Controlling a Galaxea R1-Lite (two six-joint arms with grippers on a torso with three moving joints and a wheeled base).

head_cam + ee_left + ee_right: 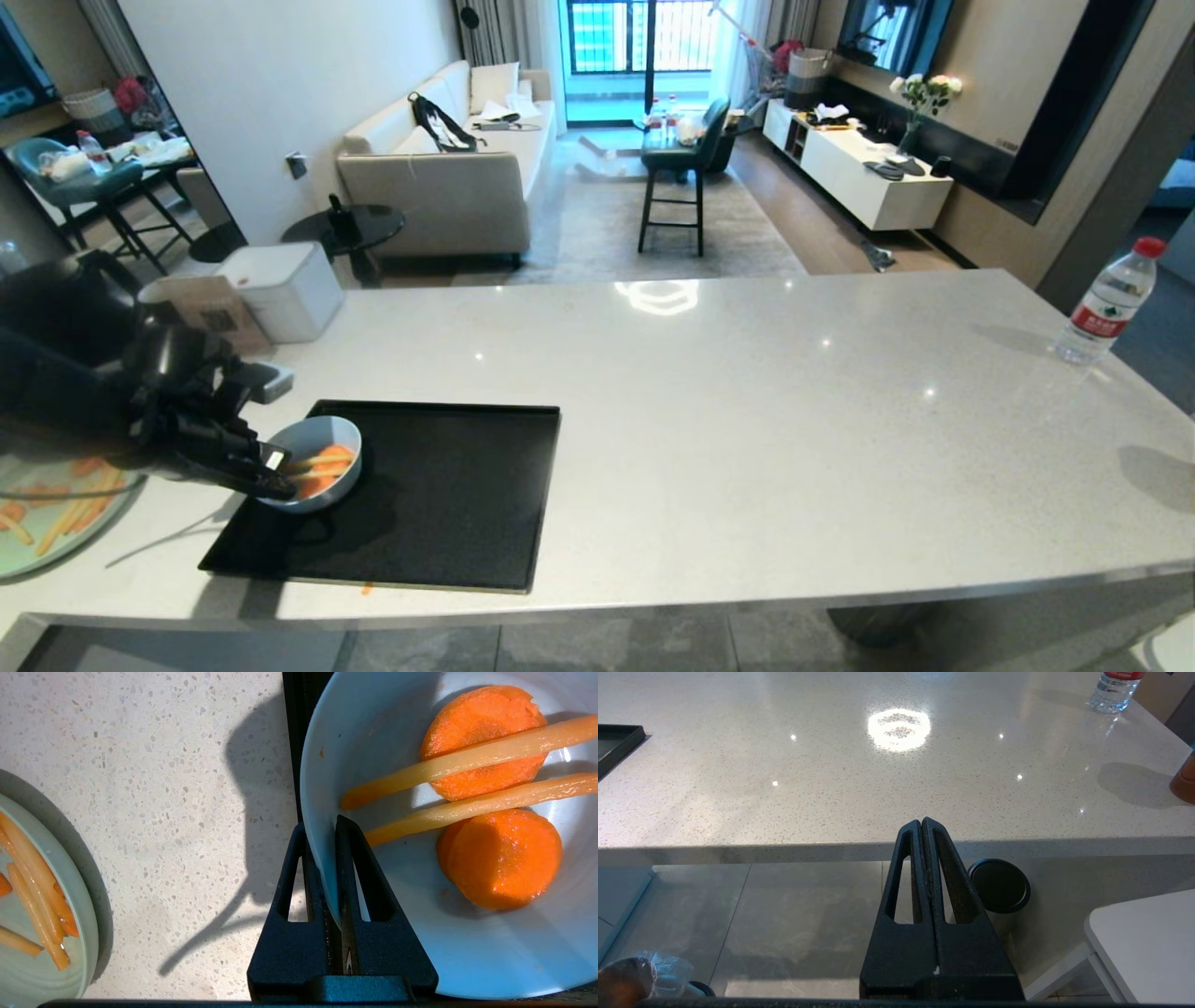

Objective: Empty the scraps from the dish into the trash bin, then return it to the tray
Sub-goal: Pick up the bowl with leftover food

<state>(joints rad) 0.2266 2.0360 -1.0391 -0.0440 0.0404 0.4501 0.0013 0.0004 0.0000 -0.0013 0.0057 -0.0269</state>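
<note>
The dish (322,439), a small pale-blue bowl, sits over the left part of the black tray (448,504) and casts a shadow on it. The scraps (322,462) lie inside it: two orange slices (500,858) and two pale yellow sticks (467,758). My left gripper (280,481) comes in from the left and is shut on the dish's (467,952) near rim, one finger inside and one outside (322,826). My right gripper (922,821) hangs shut and empty above the level of the table top. On the floor, the trash bin (649,975) shows only as crinkled clear liner.
A pale-green plate (56,523) with orange and yellow pieces lies left of the tray, close to my left arm. A water bottle (1111,299) stands at the far right. A dark cylinder bin with a black top (999,884) stands under the table. One orange bit (367,588) lies before the tray.
</note>
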